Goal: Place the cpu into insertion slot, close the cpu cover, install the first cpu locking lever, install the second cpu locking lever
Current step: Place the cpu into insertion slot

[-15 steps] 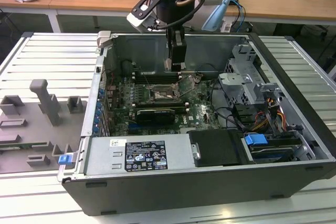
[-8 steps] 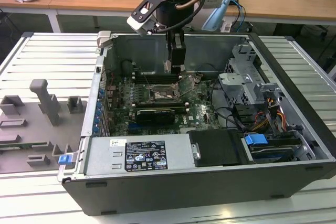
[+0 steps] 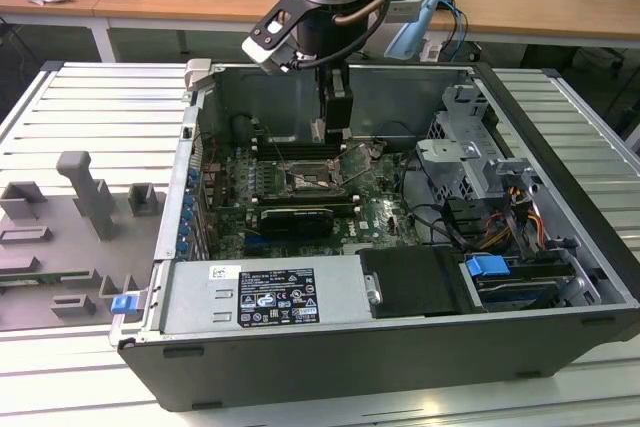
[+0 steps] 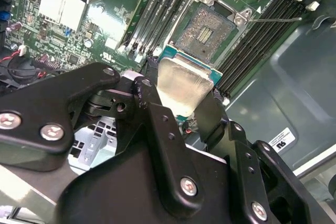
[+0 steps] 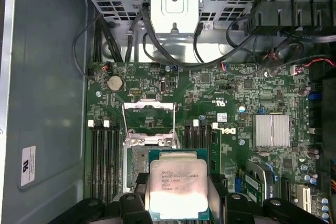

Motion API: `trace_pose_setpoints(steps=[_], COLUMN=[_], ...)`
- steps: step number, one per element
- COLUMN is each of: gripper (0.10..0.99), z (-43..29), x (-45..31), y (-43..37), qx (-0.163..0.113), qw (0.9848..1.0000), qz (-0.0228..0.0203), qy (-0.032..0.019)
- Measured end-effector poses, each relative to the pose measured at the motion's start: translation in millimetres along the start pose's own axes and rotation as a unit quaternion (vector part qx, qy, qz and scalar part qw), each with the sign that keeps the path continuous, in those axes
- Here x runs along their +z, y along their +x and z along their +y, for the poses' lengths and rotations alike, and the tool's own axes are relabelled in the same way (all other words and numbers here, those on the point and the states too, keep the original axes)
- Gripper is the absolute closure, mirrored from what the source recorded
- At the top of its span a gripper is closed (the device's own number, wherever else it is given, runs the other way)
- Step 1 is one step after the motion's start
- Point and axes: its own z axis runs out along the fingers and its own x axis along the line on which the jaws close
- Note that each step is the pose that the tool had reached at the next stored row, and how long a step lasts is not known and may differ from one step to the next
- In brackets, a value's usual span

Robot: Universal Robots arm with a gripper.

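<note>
My gripper [image 4: 181, 106] is clenched on the cpu [image 4: 184, 80]. The black matte fingers [image 4: 152, 103] press on two opposite edges, and the chip hangs above the board, partly over the insertion slot [image 4: 206, 29] but not seated in it. The top of the chip is smooth dull silver metal with a thin green rim, and I hold it only by these thin edges, so I judge it could slip or turn a little in the grip. If it goes down askew, a corner may scrape the fine grainy field of contacts inside the dark square socket and bend them. Beyond the slot, in the first wrist view, the cpu cover [image 5: 148, 104] stands opened. It is a thin silver sheet frame with a cut-out centre, and a wide finger could knock it. Long narrow black memory slots [image 5: 102, 156] lie close on both sides. Further away is the grey steel computer case [image 3: 560, 277], which rests on the ribbed metal bench [image 3: 90, 97].
</note>
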Motion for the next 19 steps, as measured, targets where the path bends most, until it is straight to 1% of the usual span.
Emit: trace_pose_setpoints(steps=[5, 15, 19], gripper=[0.557, 0.557, 0.557], z=[-0.3, -0.7, -1.1], x=[4.0, 7.6, 13.7], y=[-0.1, 0.0, -0.1], qx=[0.0, 0.0, 0.0], qw=[1.0, 1.0, 1.0], qz=[0.0, 0.0, 0.0], qy=[0.0004, 0.001, 0.0019])
